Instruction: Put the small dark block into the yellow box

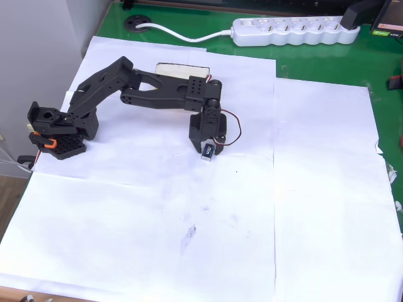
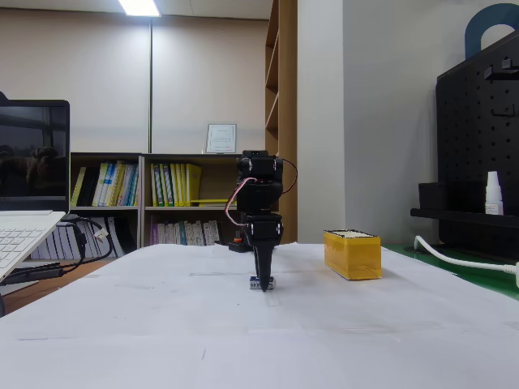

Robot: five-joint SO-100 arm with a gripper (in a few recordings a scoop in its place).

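Black two-finger pincer (image 2: pixel 261 278) clamped on tiny black white-lettered block (image 1: pixel 206 151), down at the paper-covered desk (image 1: pixel 283 220) | orange-yellow rectangular box (image 2: pixel 352 254) up-left behind the arm overhead.

The overhead view looks steeply down on the white paper-covered table (image 1: pixel 302 207); the fixed view sits low, seemingly near table level. Both share the black jointed robot arm (image 2: pixel 259 212).
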